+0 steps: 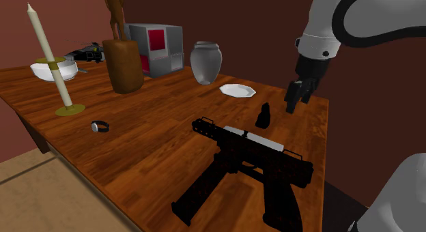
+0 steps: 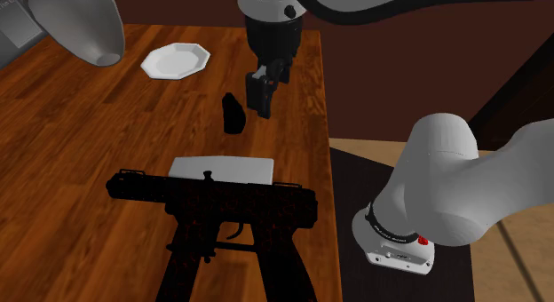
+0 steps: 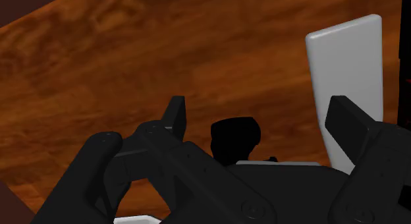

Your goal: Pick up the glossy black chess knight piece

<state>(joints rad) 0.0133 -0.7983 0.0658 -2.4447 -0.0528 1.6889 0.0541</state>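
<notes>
Since the chess knight was such a tiny glossy black lump, I'd guess it was light and totally rigid but pretty slick, with a lumpy head that wouldn't give flat pads much to bite on. So the waist just above the base looked like the sane place to pinch it. It'd probably tip over if one finger nudged it first, too. It stood upright on the wooden table, between the white plate and the big black gun, close to the table's edge on the arm's side and not touching either of them. The arm reached out over that edge with the wrist bent so the hand pointed down at the wood, slightly slanted rather than dead vertical. In the shoulder view the gripper hung just to the right of the knight and a bit above the tabletop, and the second exterior view showed the same, gripper just beside the knight, apart from it. The jaws were spread wide and held nothing. In the wrist view the knight sat in the gap of the gripper, nearer one finger than the other, with no contact that I could make out.
</notes>
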